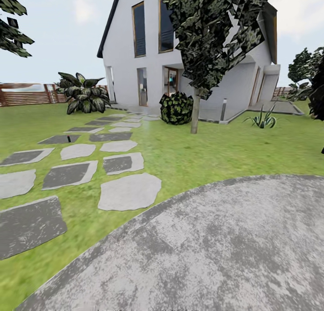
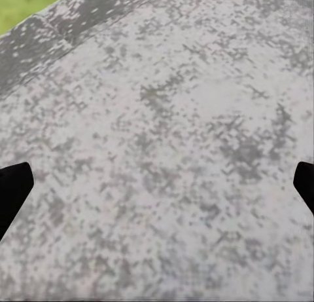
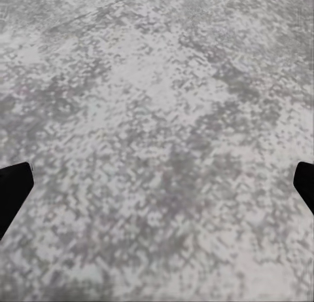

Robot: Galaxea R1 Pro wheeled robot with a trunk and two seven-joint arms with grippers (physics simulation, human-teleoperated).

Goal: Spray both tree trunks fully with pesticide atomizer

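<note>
A path of flat grey stepping stones point(image 1: 129, 192) runs up the left side of the frame. A round dark bush point(image 1: 176, 108) sits near the middle. A big leafy plant point(image 1: 84, 93) with stripes stands at the upper left. A thin grey lamp post point(image 1: 223, 109) stands right of the middle. A small spiky plant point(image 1: 262, 120) grows at the right.

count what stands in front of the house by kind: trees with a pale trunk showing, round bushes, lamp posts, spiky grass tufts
tree with trunk showing: 1
round bush: 1
lamp post: 1
spiky grass tuft: 1
total: 4
</note>
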